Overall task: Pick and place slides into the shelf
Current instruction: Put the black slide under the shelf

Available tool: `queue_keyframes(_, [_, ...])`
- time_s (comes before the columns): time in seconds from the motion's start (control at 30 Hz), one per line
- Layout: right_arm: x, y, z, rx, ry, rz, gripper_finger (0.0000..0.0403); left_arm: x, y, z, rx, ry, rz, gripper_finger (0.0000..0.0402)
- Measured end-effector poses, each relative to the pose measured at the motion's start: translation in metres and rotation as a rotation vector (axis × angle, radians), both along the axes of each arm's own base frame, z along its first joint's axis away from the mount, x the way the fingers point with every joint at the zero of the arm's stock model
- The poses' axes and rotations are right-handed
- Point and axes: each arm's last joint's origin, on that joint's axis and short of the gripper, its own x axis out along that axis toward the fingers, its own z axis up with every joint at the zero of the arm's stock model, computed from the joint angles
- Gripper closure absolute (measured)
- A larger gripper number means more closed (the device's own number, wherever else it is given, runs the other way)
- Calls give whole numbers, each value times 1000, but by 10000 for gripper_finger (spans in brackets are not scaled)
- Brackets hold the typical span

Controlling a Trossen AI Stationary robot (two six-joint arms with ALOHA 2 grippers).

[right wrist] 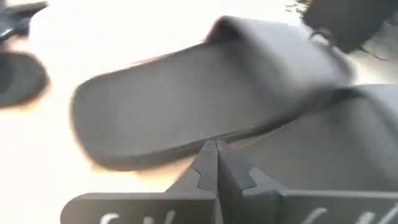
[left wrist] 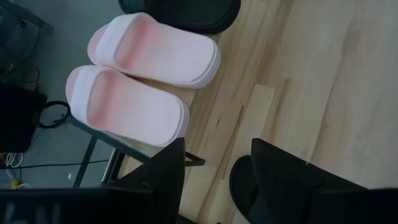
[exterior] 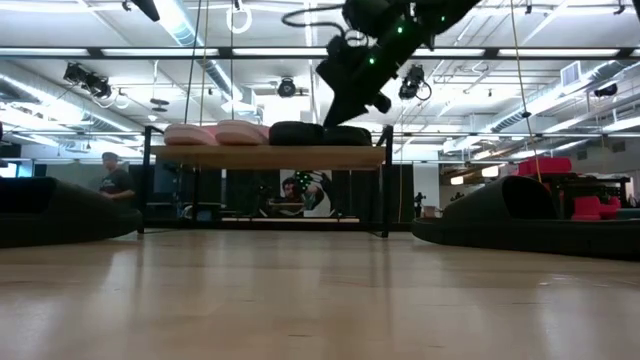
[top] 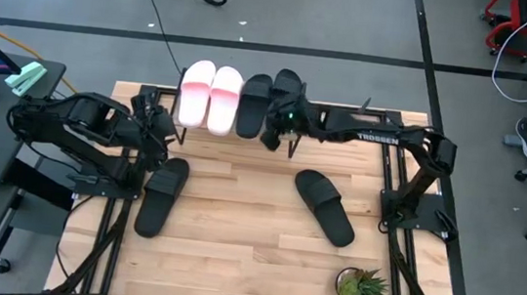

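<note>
My right gripper [top: 276,121] sits over the far end of the small low shelf with a light wooden plank top and thin black metal legs [exterior: 268,156], directly above the fourth slide in the row. In my right wrist view the two dark fingers [right wrist: 216,165] are pressed together with nothing between them; the gripper is closed and empty.

On the shelf, four slides lie side by side along the table's far edge: two pale pink wide-strap slide sandals [top: 209,95] at the left, then a black slide sandal [top: 254,104] touching the pink pair, then a second black slide sandal [top: 290,84] partly hidden beneath my right wrist. The low view confirms all four resting flat on the plank.

My left gripper [top: 157,129] is near the left end of the shelf, just beside the pink pair. Its fingers [left wrist: 163,168] stand apart, holding nothing.

Two black slides are on the larger light wooden tabletop [top: 233,252]: one [top: 161,196] just below my left gripper, one [top: 325,206] lying diagonally right of centre, well apart from the shelf.

A small potted green plant [top: 359,287] stands at the table's near right corner.
</note>
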Motion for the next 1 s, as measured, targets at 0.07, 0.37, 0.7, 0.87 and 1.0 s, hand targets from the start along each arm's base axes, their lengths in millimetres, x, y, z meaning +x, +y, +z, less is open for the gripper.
queue_keyframes(0.07, [6,23,1,-2,9,56,403,-2,0,-1,0,19,6,216])
queue_keyframes(0.37, [15,168,2,40,16,398,402,1,-14,-25,-220,71,29,209])
queue_keyframes(0.7, [-11,272,2,-136,61,750,399,35,-33,-82,-191,15,-143,213])
queue_keyframes(0.87, [-15,280,2,-169,63,772,399,53,-38,-104,-207,-123,-181,208])
queue_keyframes(1.0, [-13,277,2,-161,61,755,398,59,-39,-121,-210,-164,-190,211])
